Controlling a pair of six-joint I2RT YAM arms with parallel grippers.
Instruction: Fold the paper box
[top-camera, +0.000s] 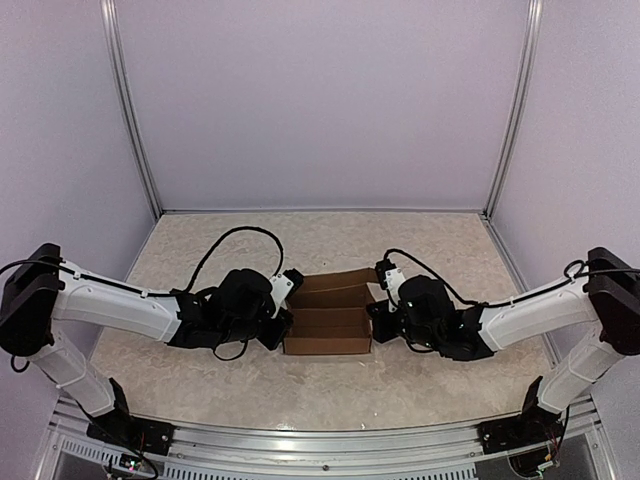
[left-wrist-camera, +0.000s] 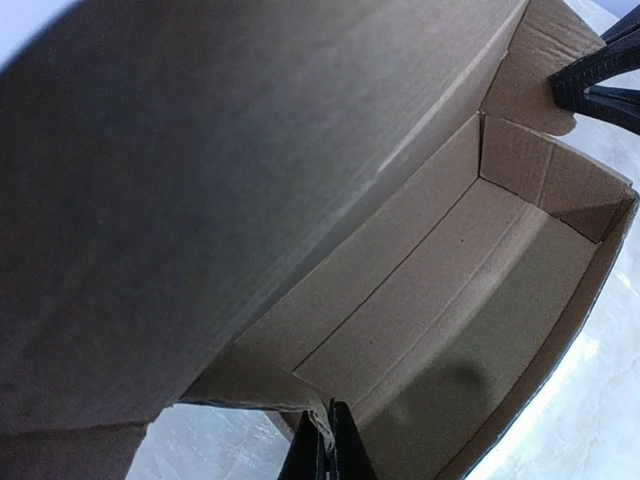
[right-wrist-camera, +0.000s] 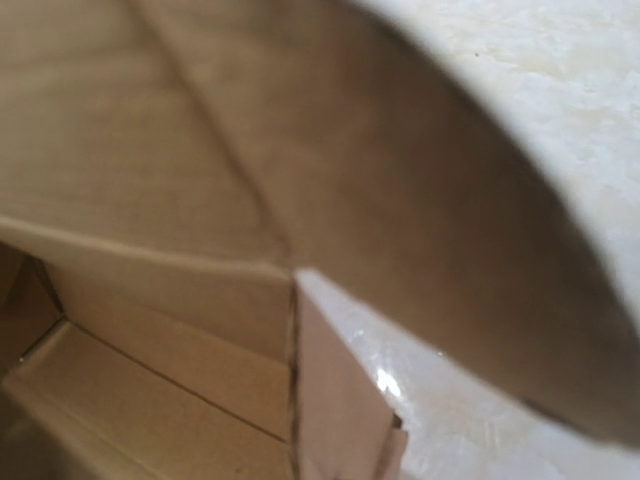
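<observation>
the paper box (top-camera: 325, 322) sits half-formed at the lower middle of the top view, its long axis running left to right across the frame, with one arm at each short end. the left gripper (top-camera: 284, 322) meets its left end and the right gripper (top-camera: 377, 308) its right end, equally near. both have their jaws closed, and i cannot tell whether either pinches cardboard.

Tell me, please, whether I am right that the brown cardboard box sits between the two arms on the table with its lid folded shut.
The lid is open, not shut. The cardboard box does sit between the left arm and right arm on the table; the top external view shows its inside.
</observation>
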